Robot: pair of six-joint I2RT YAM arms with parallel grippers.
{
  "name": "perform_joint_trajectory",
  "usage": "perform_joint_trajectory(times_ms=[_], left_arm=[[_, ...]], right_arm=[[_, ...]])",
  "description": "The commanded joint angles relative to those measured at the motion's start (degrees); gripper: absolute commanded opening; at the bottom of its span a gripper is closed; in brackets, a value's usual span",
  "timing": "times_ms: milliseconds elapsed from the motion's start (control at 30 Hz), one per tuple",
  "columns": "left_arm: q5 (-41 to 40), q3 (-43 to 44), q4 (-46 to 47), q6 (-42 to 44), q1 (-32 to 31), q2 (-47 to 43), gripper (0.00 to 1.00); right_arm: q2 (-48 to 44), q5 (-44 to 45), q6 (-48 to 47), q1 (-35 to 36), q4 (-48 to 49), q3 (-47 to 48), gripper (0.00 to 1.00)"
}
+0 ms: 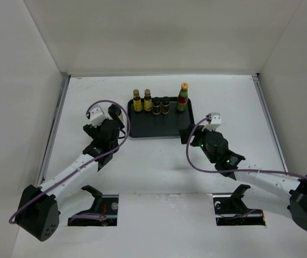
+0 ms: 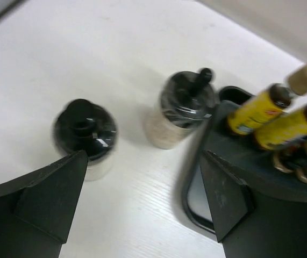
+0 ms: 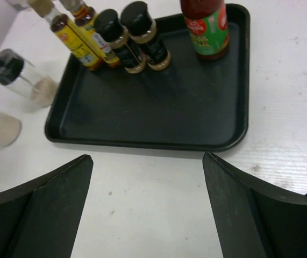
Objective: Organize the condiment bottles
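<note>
Evidently, two cream jars (image 2: 177,115) were found beside the tray (image 3: 142,107).
Left fingers (image 2: 51,199) and right fingers (image 3: 239,204) were held wide, empty; one jar needed centring first.

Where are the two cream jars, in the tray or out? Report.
Out: the near cream jar and far cream jar stand on the table beside the black tray.
</note>
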Motion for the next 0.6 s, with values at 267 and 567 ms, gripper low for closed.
perform_joint_trajectory(times_ms=[267, 567], left_arm=[[-4.5, 6.4, -9.0, 0.5, 7.1, 6.8, 0.86], [0.6, 8.3, -4.2, 1.2, 12.2, 14.0, 0.86]], right_arm=[[2.2, -4.0, 1.4, 0.5, 5.6, 0.1, 0.96], [3.3, -5.0, 1.4, 0.5, 5.6, 0.3, 0.98]])
